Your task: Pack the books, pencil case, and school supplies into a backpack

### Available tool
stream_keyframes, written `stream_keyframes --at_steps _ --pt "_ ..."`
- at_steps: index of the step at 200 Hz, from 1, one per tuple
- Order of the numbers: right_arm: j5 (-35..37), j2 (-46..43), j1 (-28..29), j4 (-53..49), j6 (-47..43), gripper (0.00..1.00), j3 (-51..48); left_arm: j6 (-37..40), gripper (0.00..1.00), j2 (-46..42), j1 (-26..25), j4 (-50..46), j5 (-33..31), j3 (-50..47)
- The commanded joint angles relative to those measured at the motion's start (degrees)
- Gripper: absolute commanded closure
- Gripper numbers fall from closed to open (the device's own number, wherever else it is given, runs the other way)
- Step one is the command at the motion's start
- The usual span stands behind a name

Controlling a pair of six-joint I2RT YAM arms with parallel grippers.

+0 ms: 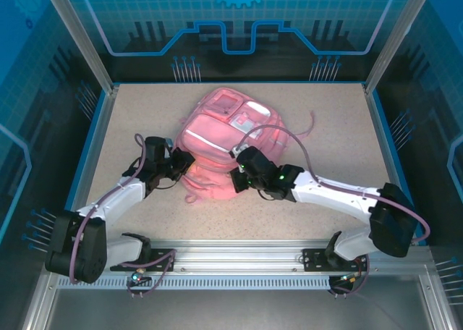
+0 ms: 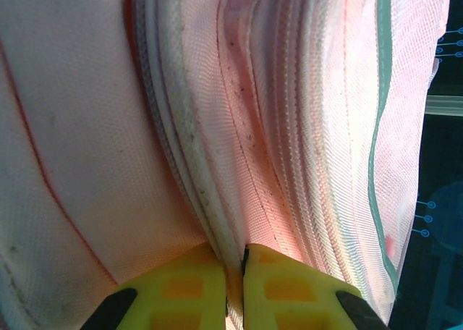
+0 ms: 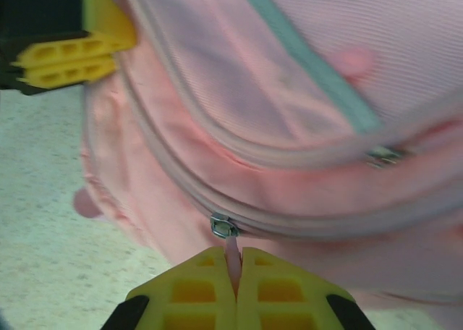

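At the middle of the worktop lies the backpack. The left gripper is closed on a seam fold, and the right gripper is closed on the zipper pull. This thin pull can slip out if it is dragged sideways.

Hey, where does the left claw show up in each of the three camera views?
Top external: left claw left of centre, at the near-left edge of the pink backpack.
Left wrist: left claw bottom centre, shut on a backpack seam.
Right wrist: left claw top left, at the backpack's edge.
Shared landmark: the backpack.
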Motion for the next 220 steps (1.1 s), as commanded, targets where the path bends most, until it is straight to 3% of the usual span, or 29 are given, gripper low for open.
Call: stream_keyframes --at_steps 1,40,71,128,167,176,187,202,220 --pt "7.8 -4.6 -4.0 -4.1 -3.9 1.00 -2.6 3.3 0.96 -1.8 0.2 -2.8 -4.1 0.7" --pt "9.6 -7.0 -10.2 -4.0 -5.6 1.00 -4.8 4.0 0.99 -2.8 0.2 -4.5 -4.5 0.7" --pt "9.2 -4.1 -16.6 -2.4 -7.0 1.00 -4.1 4.9 1.00 -3.8 0.2 -6.5 -4.7 0.5" --pt "8.2 6.7 -25.1 -2.3 -7.2 1.00 4.8 5.9 1.00 -5.1 0.3 -8.5 -4.2 -0.6" --pt "5.9 11.4 -27.7 -11.4 -2.6 1.00 12.7 9.3 0.98 -4.9 0.3 -8.4 0.6 1.1" --pt "2.6 11.0 -27.7 -12.5 -2.9 0.90 13.5 10.1 0.94 -4.8 0.3 -8.7 1.6 1.6" --pt "-3.4 9.7 -27.6 -13.5 -3.8 0.62 14.1 10.7 0.86 -4.8 0.2 -8.8 2.3 2.0" --pt "-12.7 7.2 -27.6 -13.3 -5.7 0.38 13.5 11.3 0.72 -5.0 0.2 -9.5 2.5 2.5" --pt "-21.9 4.9 -26.9 -12.5 -7.6 0.25 12.1 12.1 0.57 -5.9 0.3 -11.4 0.9 3.1"
